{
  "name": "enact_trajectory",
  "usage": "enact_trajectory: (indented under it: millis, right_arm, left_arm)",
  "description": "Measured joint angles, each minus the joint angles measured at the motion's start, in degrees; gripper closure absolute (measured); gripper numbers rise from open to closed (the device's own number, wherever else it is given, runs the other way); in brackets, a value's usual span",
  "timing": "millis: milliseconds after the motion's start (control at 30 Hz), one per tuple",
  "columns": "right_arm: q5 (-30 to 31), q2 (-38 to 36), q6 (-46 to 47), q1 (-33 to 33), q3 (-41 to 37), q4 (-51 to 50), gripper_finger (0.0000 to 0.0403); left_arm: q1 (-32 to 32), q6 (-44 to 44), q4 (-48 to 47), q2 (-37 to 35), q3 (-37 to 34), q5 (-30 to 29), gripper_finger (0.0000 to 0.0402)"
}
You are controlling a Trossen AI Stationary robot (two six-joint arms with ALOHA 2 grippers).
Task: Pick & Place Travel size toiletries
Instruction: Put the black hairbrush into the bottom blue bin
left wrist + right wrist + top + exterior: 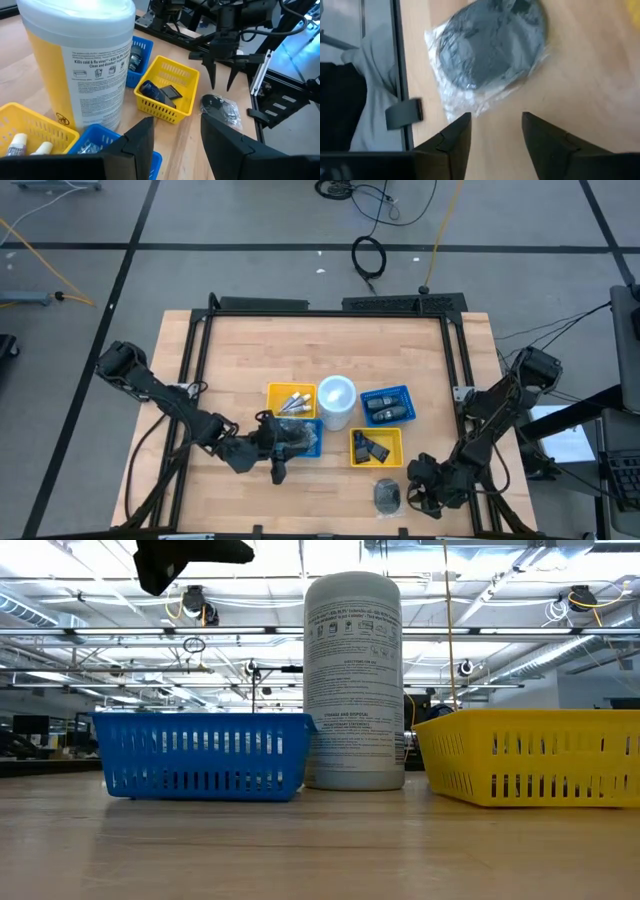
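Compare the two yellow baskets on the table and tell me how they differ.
The back yellow basket, left of the white tub, holds small white tubes; the front yellow basket holds dark flat packs.

The back one sits in the row with the tub, next to a blue basket; the front one sits closer to the table's front edge, near the wrapped dark piece.

Both are slotted yellow plastic rectangles of similar size.

Wooden table [240,350] carries baskets [385,405], tub [336,401], wrapped piece [388,495]
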Motion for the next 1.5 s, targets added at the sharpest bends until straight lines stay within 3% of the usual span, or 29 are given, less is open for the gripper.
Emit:
enact_trajectory:
  millis: [267, 500, 633, 1233, 1367, 1500]
  right_arm:
    - [2.71, 0.05, 2.04, -1.92, -0.08, 0.12, 0.0179]
    - [3.39, -0.21, 9.31, -2.08, -5.75, 8.89, 0.0168]
    - [4.36, -0.09, 8.57, -2.06, -8.18, 14.59, 0.0172]
    - [4.06, 3.74, 3.94, -4.71, -8.33, 21.14, 0.0198]
    - [4.09, 3.74, 3.82, -5.11, -8.33, 20.26, 0.0218]
    - [4.13, 3.77, 3.59, -5.38, -8.35, 19.56, 0.0265]
  left_arm:
    - [0.00, 0.12, -0.02, 0.00, 0.00, -0.02, 0.0240]
    - [0.00, 1.27, -0.04, 0.00, 0.00, -0.02, 0.0240]
    - [0.00, 1.30, -0.22, 0.02, 0.00, 0.00, 0.0240]
    - [0.00, 1.17, -0.94, 0.07, 0.00, -0.04, 0.0240]
    - [0.00, 1.09, -1.11, 0.07, 0.00, -0.04, 0.0240]
    - [0.00, 1.07, -1.34, 0.07, 0.00, -0.04, 0.0240]
